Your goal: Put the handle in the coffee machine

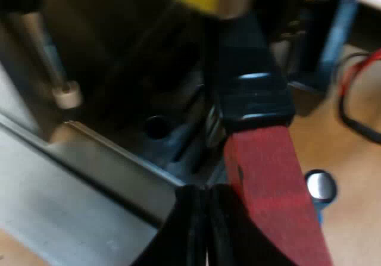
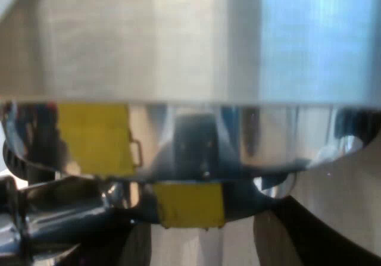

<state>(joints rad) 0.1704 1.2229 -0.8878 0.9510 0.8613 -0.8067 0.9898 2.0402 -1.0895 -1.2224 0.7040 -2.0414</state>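
Note:
The holder's dark handle (image 1: 253, 87) runs from under the espresso machine's front (image 1: 119, 58) out toward me and ends in its red part (image 1: 268, 177). My left gripper (image 1: 206, 212) is shut, its black fingers (image 1: 178, 230) pressed together and touching the side of the red end, with nothing between them. From the right wrist, close up under the machine, I see the shiny round metal head (image 2: 196, 141) with a yellow patch (image 2: 189, 205) below it. A metal part of the holder (image 2: 59, 218) sits at the head's rim.
The machine's metal drip tray (image 1: 77, 182) lies beside the left gripper. A steam wand with a pale tip (image 1: 66, 93) hangs above it. A blue tamper with a silver top (image 1: 321, 186) stands on the wooden table, and a red cable (image 1: 357, 75) lies farther off.

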